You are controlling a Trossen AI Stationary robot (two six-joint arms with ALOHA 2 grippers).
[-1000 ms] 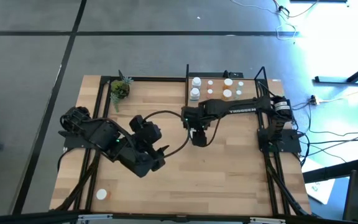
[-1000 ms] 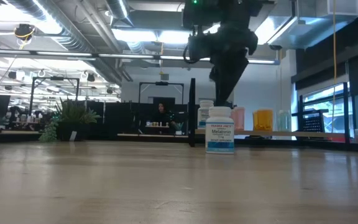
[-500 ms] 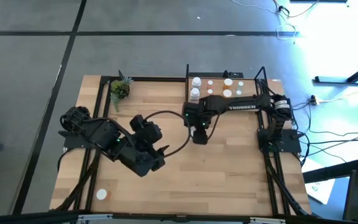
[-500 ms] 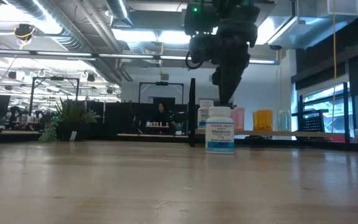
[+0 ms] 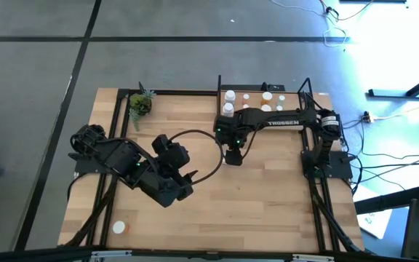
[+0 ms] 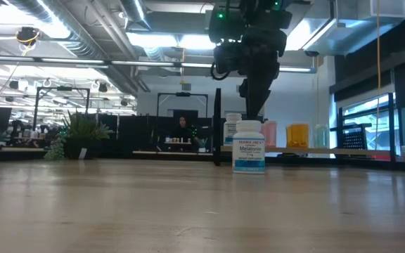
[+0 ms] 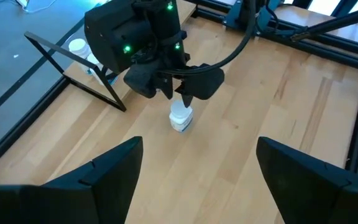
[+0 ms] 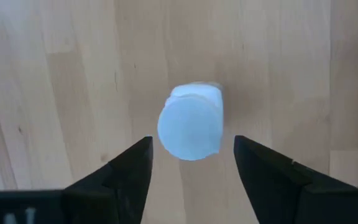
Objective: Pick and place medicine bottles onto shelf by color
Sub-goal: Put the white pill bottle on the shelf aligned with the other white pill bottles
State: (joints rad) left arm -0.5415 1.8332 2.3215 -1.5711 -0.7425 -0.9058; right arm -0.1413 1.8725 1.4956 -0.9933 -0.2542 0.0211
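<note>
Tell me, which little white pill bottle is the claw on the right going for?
The white-capped bottle standing alone mid-table, directly beneath the open right gripper. The others sit on the wooden shelf, plus one at the table's near-left corner.

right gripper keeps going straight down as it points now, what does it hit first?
Most likely the white cap of the small white medicine bottle standing on the wooden table; the right gripper hangs above it, open jaws either side. Height gap unclear.

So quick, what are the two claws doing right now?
Left gripper: open, empty, waiting over the table.
Right gripper: open, above the white bottle, not gripping it.
</note>
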